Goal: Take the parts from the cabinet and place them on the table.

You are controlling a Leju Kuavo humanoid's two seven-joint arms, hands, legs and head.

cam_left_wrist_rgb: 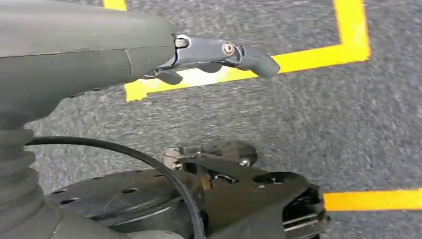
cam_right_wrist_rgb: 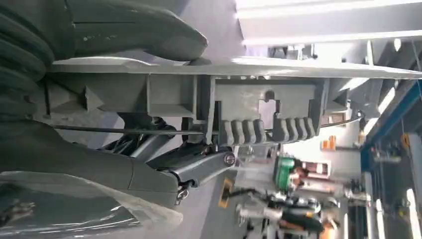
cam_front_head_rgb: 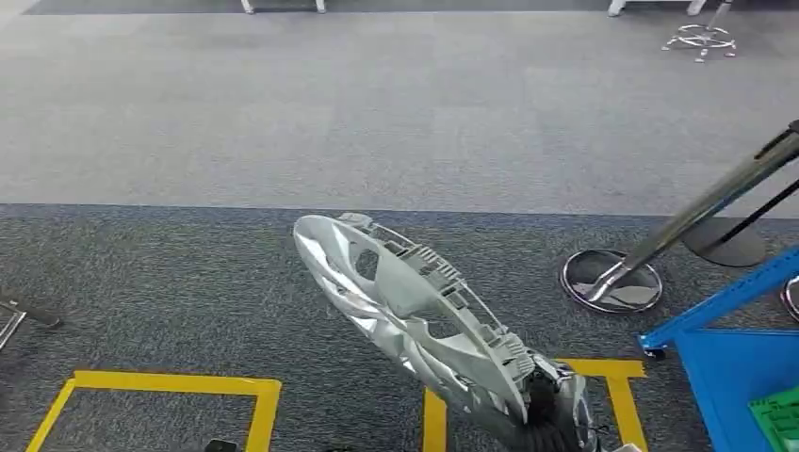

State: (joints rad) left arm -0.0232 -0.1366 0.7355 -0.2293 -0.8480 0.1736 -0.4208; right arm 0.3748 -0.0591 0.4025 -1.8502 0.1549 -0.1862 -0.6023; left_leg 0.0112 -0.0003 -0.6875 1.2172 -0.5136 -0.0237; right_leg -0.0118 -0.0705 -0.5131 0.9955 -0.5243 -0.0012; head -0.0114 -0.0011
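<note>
Grey carpet (cam_front_head_rgb: 377, 113) underfoot; silver wheel cover (cam_front_head_rgb: 405, 311) carried clear of any table.
Right hand (cam_front_head_rgb: 551, 414) grasps its lower rim; left hand (cam_left_wrist_rgb: 214, 55) hangs released. Edge-only hold risks slipping or swinging.

The part (cam_front_head_rgb: 405, 311) in the right hand (cam_front_head_rgb: 556, 414) is pale silver-grey plastic, glossy on its curved face and matt grey along its ribbed rim of clips. The hand itself is dark grey with near-black fingers (cam_right_wrist_rgb: 199, 167); the left hand (cam_left_wrist_rgb: 214, 55) has the same grey cover and a bluish-grey metal thumb. The floor (cam_front_head_rgb: 377, 122) is carpet in two tones, light grey further off, speckled dark blue-grey closer in. Bright yellow tape (cam_front_head_rgb: 170, 384) marks out squares on it. A chrome stanchion (cam_front_head_rgb: 612, 281) shines with a mirror base beside a vivid blue cart (cam_front_head_rgb: 735, 367) carrying a green bin (cam_front_head_rgb: 777, 419).
</note>
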